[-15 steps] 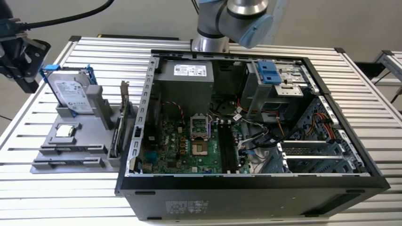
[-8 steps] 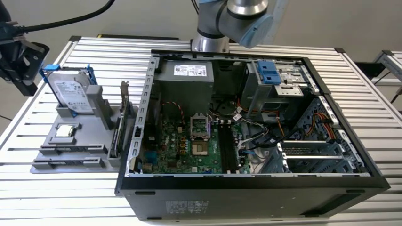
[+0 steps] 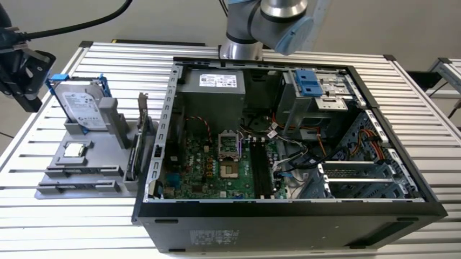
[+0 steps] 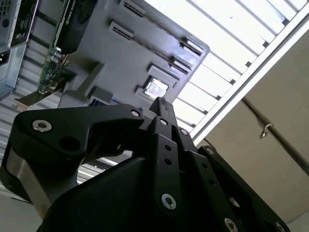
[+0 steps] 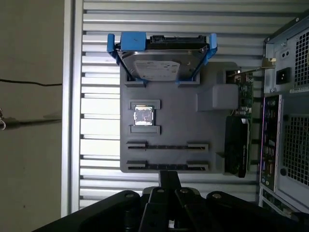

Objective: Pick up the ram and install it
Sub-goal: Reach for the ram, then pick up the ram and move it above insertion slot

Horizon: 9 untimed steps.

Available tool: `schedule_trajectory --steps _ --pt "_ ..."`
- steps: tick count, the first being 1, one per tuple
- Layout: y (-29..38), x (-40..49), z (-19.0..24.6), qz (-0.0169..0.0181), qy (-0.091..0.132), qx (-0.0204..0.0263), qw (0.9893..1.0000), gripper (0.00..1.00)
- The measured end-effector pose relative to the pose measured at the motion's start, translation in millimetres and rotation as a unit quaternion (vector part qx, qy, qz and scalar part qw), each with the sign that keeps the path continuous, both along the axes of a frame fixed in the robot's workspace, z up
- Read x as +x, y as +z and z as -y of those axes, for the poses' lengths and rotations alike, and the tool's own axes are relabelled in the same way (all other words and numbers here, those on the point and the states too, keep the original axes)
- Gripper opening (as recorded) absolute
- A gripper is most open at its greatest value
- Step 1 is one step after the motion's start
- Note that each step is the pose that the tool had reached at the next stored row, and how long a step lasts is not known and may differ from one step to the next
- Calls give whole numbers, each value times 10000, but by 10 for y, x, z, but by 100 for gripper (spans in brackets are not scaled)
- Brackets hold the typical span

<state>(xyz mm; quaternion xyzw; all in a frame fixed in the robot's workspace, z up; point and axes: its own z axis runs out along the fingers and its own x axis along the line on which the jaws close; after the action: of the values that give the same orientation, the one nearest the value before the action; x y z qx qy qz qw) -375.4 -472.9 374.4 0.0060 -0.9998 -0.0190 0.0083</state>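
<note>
1. Surface: a ribbed aluminium table (image 3: 94, 59) carries an open computer case (image 3: 288, 209). At the exterior view's left of the case sits a grey parts holder (image 5: 178, 121).
2. Holder layout:
   - A hard drive in a blue frame (image 5: 159, 60) stands along one edge.
   - An expansion card (image 5: 237, 145) stands along the edge facing the case.
   - A processor (image 5: 144, 116) sits near the edge farthest from the case.
3. Ram: the ram (image 5: 167, 166) reads as a thin dark strip seated edge-up in the clip row nearest the holder's edge opposite the hard drive. A second clip row lies just beside it; whether that row is loaded cannot be told.
4. Tool: the gripper (image 5: 169, 176) hangs above the holder, apart from every part. Its fingers are pressed together with nothing between them.
5. Step in hand, as judged: the approach ahead of pick-up. The ram is not lifted.
6. Requirement, as judged: a grasp calls for spread fingers set across the stick's flat faces, and a straight descent clear of the neighbouring row and the card. The long black sockets (image 3: 259, 167) on the board inside the case are the likely seat.
</note>
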Motion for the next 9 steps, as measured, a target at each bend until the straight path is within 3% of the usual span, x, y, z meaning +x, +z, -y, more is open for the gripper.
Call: schedule_trajectory --steps 9 --pt "-14 0 18 -1 -2 -18 10000 0"
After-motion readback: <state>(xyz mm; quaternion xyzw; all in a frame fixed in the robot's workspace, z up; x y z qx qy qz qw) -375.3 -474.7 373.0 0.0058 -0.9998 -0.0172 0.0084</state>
